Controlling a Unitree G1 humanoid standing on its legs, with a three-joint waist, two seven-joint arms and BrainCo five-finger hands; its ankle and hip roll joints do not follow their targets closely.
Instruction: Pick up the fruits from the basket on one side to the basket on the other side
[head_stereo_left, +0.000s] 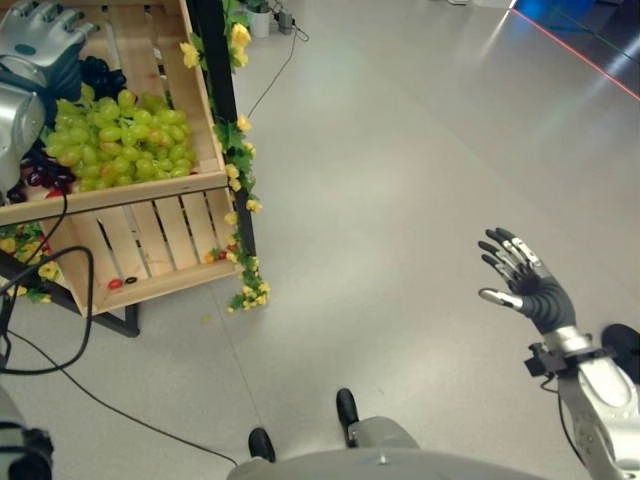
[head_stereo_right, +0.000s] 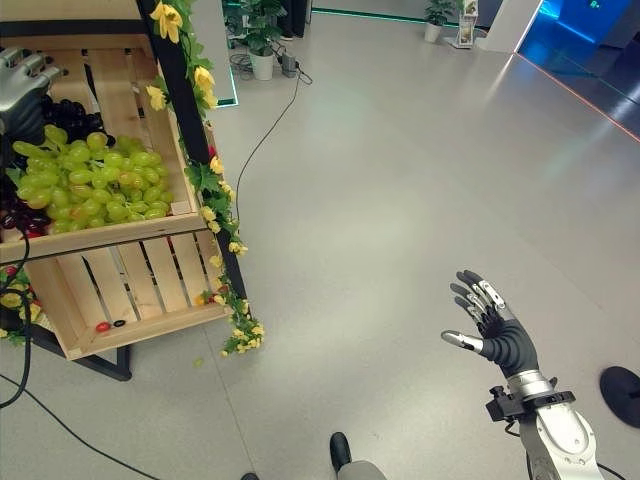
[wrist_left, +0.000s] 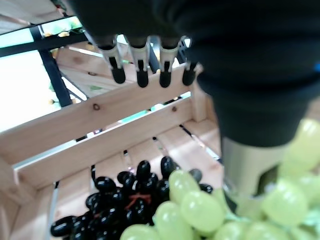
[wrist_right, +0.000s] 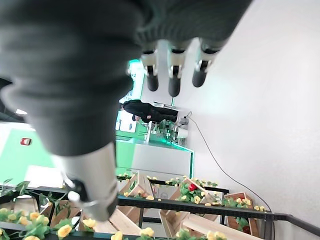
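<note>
Fingers of the left robot hand (wrist_left: 150, 62) point level and spread over the wooden crate (head_stereo_left: 150, 190), holding nothing; the head views place this hand at the crate's far left, above the fruit. Just beneath it lie the green grapes (head_stereo_left: 120, 140), heaped toward the front board, and behind them, against the back slats, a cluster of dark grapes (wrist_left: 125, 200). Both bunches rest inside the crate, untouched.

The step in hand looks like the reach to pick a bunch. To do it well, the left robot hand should come down over the top of one cluster and close round its bulk or its stem end, not pinch single berries, which would tear loose and roll. The green heap is the nearer target; a slow closure would spare the soft fruit, and a straight lift would clear the front board.

The right robot hand (head_stereo_right: 495, 335) is held well away over the bare floor (head_stereo_right: 400, 200), fingers spread wide and empty. A lower crate (head_stereo_left: 140, 260) sits under the first, with a few small loose fruits on its boards. Yellow flowers (head_stereo_left: 240, 40) on a leafy vine trim the stand's dark post; the lift should stay clear of them.
</note>
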